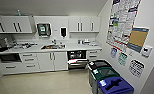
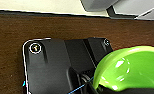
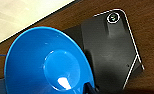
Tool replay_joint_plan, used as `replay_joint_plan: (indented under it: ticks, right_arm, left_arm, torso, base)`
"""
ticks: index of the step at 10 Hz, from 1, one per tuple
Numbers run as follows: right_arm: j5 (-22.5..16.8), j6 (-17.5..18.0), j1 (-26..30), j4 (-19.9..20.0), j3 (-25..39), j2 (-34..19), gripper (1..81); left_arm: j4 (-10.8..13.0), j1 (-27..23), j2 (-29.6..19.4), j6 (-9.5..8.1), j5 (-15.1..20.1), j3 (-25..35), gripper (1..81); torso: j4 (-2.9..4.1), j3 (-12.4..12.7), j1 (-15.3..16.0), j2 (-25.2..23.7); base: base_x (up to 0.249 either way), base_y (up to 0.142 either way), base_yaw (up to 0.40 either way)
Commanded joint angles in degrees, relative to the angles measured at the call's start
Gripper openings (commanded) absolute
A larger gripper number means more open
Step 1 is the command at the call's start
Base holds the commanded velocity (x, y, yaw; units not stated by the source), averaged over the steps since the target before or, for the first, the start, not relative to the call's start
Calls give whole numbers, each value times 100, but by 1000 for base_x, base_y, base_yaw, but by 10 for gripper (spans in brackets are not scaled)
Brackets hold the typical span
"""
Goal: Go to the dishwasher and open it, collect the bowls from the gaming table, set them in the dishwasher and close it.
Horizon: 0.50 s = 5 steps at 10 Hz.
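Kitchenette with open dishwasher (image 1: 76,59) ahead; lime green bowl (image 2: 129,68) sits at the left gripper, blue bowl (image 3: 46,62) at the right, finger positions unclear.

You see white cabinets (image 1: 53,60) and a dishwasher (image 1: 77,59) with a dark interior. Beside it stand bins with black (image 1: 98,64), green (image 1: 106,73) and blue lids (image 1: 116,86). At your wrists, a lime green bowl (image 2: 133,67) and a bright blue bowl (image 3: 45,62) show over a brown wood-grain surface (image 2: 68,27).

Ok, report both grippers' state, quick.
Left gripper: holding the lime green round plastic bowl.
Right gripper: holding the bright blue round plastic bowl.
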Motion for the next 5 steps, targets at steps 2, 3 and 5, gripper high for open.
replay_joint_plan:
  ticks: [2, 3, 5]
  right_arm:
    - [-188, -16, 191, -137, 37, -55, 10]
    - [-188, -16, 191, -137, 37, -55, 10]
    - [-196, -16, 200, -137, 37, -47, 10]
  left_arm:
    - [44, -262, -127, 18, 71, -22, 10]
    - [44, -261, -127, 18, 71, -22, 10]
    - [44, -261, -127, 18, 71, -22, 10]
  torso:
    - [0, 0, 0, 0]
    - [0, 0, 0, 0]
    - [0, 0, 2, 0]
  base:
    - [142, 0, 0]
    - [141, 0, 0]
    - [141, 0, 0]
